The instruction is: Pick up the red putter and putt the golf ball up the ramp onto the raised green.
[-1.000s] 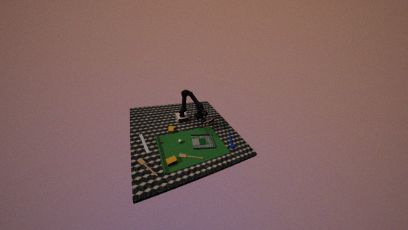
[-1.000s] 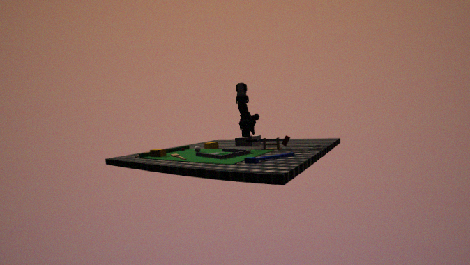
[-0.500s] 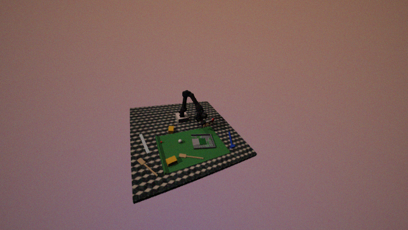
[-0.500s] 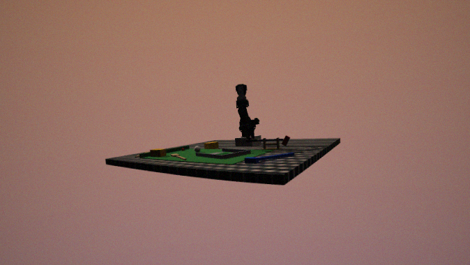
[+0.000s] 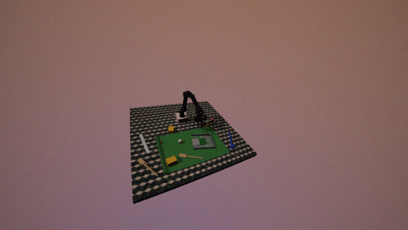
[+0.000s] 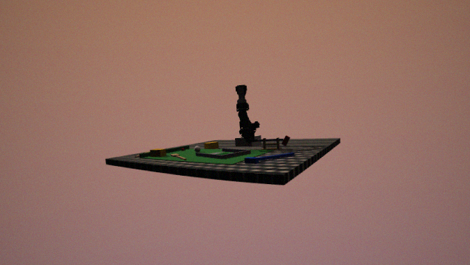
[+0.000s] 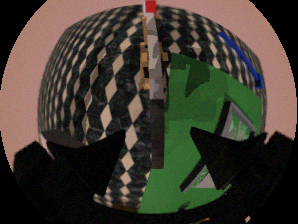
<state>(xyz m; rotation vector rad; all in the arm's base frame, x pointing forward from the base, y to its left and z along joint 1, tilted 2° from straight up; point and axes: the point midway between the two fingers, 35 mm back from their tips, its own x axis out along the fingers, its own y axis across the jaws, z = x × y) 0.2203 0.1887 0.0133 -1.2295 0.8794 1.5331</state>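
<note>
The red putter (image 5: pixel 213 119) (image 6: pixel 286 141) (image 7: pixel 155 75) rests raised on a wooden rack (image 6: pixel 278 144) (image 7: pixel 144 60), its red head at the far end and its dark grip toward me. My gripper (image 7: pixel 158 132) is open, its fingers on either side of the dark grip in the wrist view, not touching it; their height above it is hard to tell. The white golf ball (image 5: pixel 180 141) (image 6: pixel 197 148) lies on the green mat (image 5: pixel 187 136) (image 7: pixel 165 195). The grey ramp (image 5: pixel 195 143) leads up to the raised green (image 5: pixel 202 141) inside dark walls.
A blue putter (image 5: pixel 230 139) (image 6: pixel 268 157) (image 7: pixel 242 55) lies right of the mat. One yellow block (image 5: pixel 171 129) (image 6: pixel 211 145) is near the arm base, another (image 5: pixel 171 160) (image 6: pixel 157 153) on the mat. Wooden paddles (image 5: pixel 194 157) and a white bar (image 5: pixel 144 143) lie farther away.
</note>
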